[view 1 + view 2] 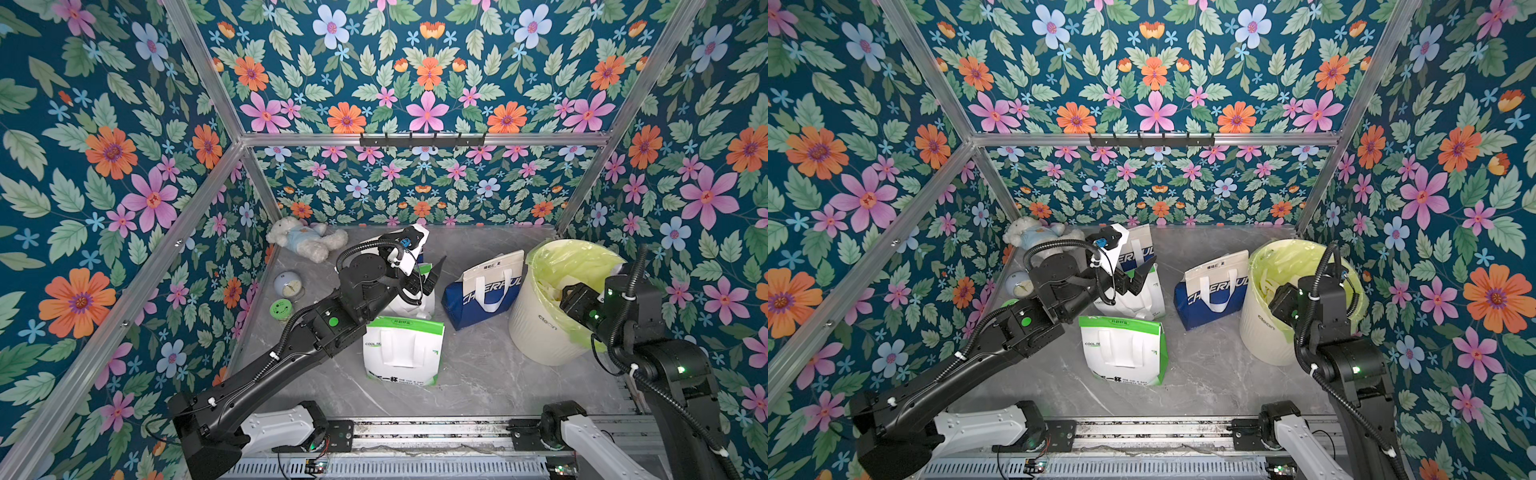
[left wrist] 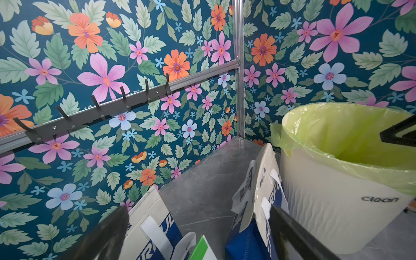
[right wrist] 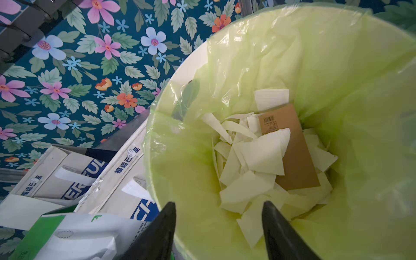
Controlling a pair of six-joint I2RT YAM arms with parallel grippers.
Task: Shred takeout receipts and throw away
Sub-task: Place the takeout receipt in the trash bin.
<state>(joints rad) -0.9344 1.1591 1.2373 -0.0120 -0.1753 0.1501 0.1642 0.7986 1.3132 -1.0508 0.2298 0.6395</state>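
Many torn white paper receipt pieces point(image 3: 258, 155) lie inside cream plastic bin point(image 1: 536, 328) with yellow-green liner point(image 3: 337, 67). Right pincer point(image 3: 218, 203) spread, empty, right above bin, likely so scraps fall in. Left pincer point(image 2: 197, 208) spread wide, holding nothing.

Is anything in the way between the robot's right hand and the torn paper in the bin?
Nothing visible. The open right hand hangs right over the torn white paper pieces in the cream round bin with its yellow-green plastic liner.

Grey marbled tabletop point(image 1: 478, 374); bags point(image 1: 401, 353), bin point(image 1: 536, 328), teddy point(image 1: 305, 241) atop.
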